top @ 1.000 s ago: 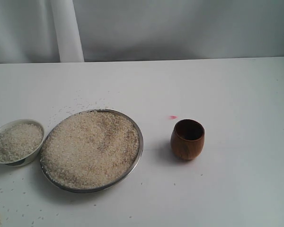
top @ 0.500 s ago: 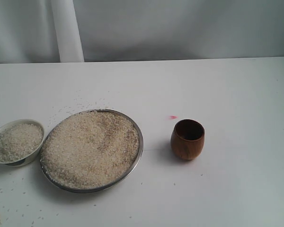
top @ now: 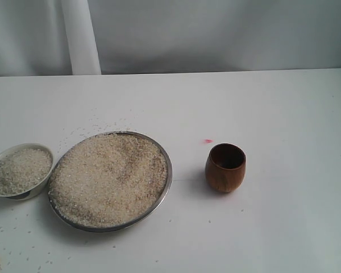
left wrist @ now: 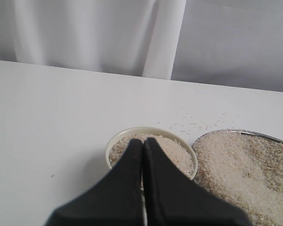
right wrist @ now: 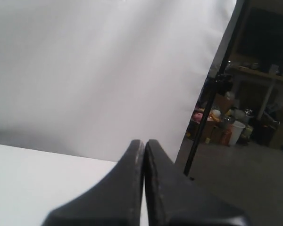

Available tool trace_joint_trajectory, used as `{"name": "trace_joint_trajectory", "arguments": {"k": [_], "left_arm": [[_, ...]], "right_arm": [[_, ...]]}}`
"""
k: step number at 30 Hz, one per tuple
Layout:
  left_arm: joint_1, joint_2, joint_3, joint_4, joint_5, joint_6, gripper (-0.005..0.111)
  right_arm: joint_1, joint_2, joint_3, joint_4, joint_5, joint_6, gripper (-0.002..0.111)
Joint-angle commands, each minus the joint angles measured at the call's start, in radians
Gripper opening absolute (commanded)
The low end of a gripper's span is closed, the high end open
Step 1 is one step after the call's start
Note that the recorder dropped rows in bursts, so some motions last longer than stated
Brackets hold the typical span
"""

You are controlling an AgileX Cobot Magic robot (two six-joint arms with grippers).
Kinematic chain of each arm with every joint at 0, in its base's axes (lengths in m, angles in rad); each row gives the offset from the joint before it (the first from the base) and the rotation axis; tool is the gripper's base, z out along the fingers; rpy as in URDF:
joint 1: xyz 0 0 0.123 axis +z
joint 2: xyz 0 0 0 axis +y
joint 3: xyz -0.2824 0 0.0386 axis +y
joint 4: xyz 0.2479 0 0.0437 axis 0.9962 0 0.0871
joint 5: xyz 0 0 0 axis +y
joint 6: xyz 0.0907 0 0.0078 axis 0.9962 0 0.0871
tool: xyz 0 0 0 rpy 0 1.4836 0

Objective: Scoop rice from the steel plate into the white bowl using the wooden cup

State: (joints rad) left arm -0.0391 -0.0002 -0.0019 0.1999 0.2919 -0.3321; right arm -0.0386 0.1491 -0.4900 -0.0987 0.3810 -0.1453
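**Exterior view.** Neither arm appears here. The desk [top: 284, 108] carries all the task items. The steel plate [top: 169, 170] sits left of centre, filled nearly to its rim with rice [top: 108, 179], a pale beige granular mass with a few darker streaks. The white bowl [top: 24, 145] stands just beside the plate's left edge and also holds rice. The wooden cup [top: 225, 168] stands upright, well apart to the right of the plate. It is dark brown and barrel-shaped, with visible grain and a dark interior. Loose grains [top: 96, 126] lie scattered on the desk around the plate. Only this view shows the cup.

**Left wrist view.** The left gripper [left wrist: 142, 140] hangs back from the bowl, on its near side. Its fingers [left wrist: 125, 183] are pressed together and hold nothing.

**Right wrist view.** The right gripper [right wrist: 144, 141] has its fingers pressed together, also empty. Beyond it are a desk corner, a white curtain [right wrist: 94, 70] and a dark room [right wrist: 254, 103].
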Motion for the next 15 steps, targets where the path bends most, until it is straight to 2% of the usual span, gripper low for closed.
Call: {"name": "trace_joint_trajectory", "arguments": {"k": [1,9,15], "left_arm": [[-0.002,0.0,0.002,-0.001,-0.005,-0.004,0.0],[-0.002,0.0,0.002,-0.001,-0.005,-0.004,0.0],[-0.002,0.0,0.002,-0.001,-0.005,-0.004,0.0]], "right_arm": [[-0.038,-0.059,0.125,-0.045,-0.055,0.123,0.0],[-0.04,-0.149,0.361,-0.009,-0.17,0.128,0.0],[-0.04,-0.149,0.45,0.017,-0.197,0.128,0.0]]}}
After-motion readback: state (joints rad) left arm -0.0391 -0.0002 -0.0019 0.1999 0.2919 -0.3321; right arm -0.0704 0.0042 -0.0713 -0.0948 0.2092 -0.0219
